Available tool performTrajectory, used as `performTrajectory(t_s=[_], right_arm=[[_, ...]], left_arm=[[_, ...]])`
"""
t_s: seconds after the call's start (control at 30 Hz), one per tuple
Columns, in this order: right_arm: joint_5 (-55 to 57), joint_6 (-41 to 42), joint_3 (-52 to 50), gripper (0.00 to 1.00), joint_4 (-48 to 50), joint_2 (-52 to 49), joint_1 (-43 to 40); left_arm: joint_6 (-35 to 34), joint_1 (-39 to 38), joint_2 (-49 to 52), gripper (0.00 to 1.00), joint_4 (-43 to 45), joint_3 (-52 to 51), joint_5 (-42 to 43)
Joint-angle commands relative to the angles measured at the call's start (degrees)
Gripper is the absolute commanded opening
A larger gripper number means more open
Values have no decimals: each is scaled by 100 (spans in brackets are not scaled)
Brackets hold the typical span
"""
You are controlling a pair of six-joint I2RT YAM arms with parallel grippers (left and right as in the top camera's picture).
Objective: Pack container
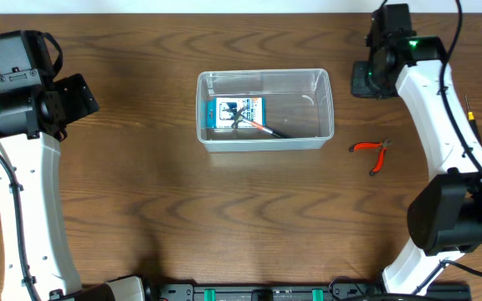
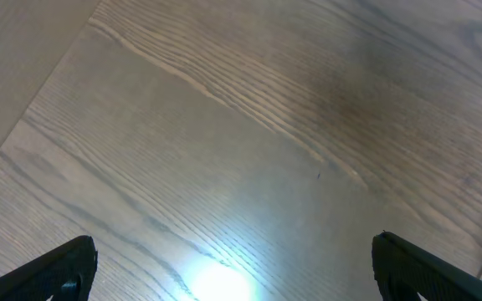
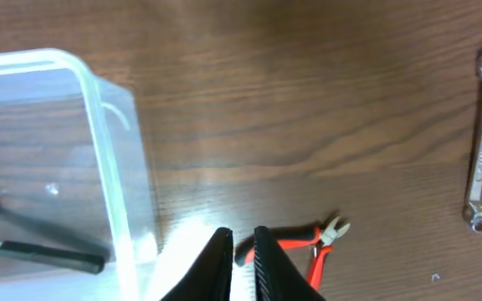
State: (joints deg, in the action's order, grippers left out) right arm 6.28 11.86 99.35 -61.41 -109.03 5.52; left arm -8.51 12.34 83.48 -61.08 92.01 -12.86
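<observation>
Container (image 1: 263,109) sits at the middle of the desk (image 1: 182,209), upright, its long sides running from 9 to 3 o'clock. Inside it we see a blue-and-white box (image 1: 233,112) lying flat toward the 9 o'clock end. A black-handled tool (image 1: 262,126) rests across the box and runs out toward 4 o'clock over the floor of the container.

Red pliers (image 1: 373,154) lie on the desk at 4 o'clock from the container, near it but apart from it.

Our left claw (image 2: 234,263) is out at 9 o'clock from the container, well apart from it. Its fingers (image 2: 65,266) are spread wide over bare wood, with nothing between them.

Our right claw (image 3: 241,241) hangs at 2 o'clock from the container, just beyond its 3 o'clock wall. The two fingers are pressed nearly together, only a thin slit between them, and they pinch nothing.

From the right wrist we see the pliers just beside the fingertips, at 3 o'clock of them. A steel wrench (image 3: 481,139) lies farther out on the desk, toward 2 o'clock from the claw. The container's rounded corner fills the 9 o'clock side of that view.
</observation>
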Motion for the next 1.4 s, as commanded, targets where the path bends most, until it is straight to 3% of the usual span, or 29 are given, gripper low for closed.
performTrajectory(t_s=[0.0, 0.27, 0.3, 0.33, 0.37, 0.6, 0.87, 1.13, 1.37], right_arm=[[297, 463, 120, 25, -192, 17, -24], [732, 1823, 107, 38, -1040, 17, -256], [732, 1917, 96, 44, -1102, 17, -284], [745, 2033, 83, 59, -1169, 17, -315], [748, 2120, 59, 68, -1209, 17, -337], [1010, 2992, -267, 75, -1716, 17, -590], [1025, 2983, -850, 78, -1779, 105, -640], [1014, 2787, -1681, 88, -1537, 918, -686], [664, 1513, -2446, 99, -813, 1788, -887]], left_arm=[[94, 24, 11, 98, 4, 11, -90], [94, 24, 11, 98, 4, 11, -90], [94, 24, 11, 98, 4, 11, -90], [94, 24, 11, 98, 4, 11, -90], [94, 24, 11, 98, 4, 11, -90], [94, 24, 11, 98, 4, 11, -90], [94, 24, 11, 98, 4, 11, -90], [94, 24, 11, 98, 4, 11, -90], [94, 24, 11, 98, 4, 11, -90]])
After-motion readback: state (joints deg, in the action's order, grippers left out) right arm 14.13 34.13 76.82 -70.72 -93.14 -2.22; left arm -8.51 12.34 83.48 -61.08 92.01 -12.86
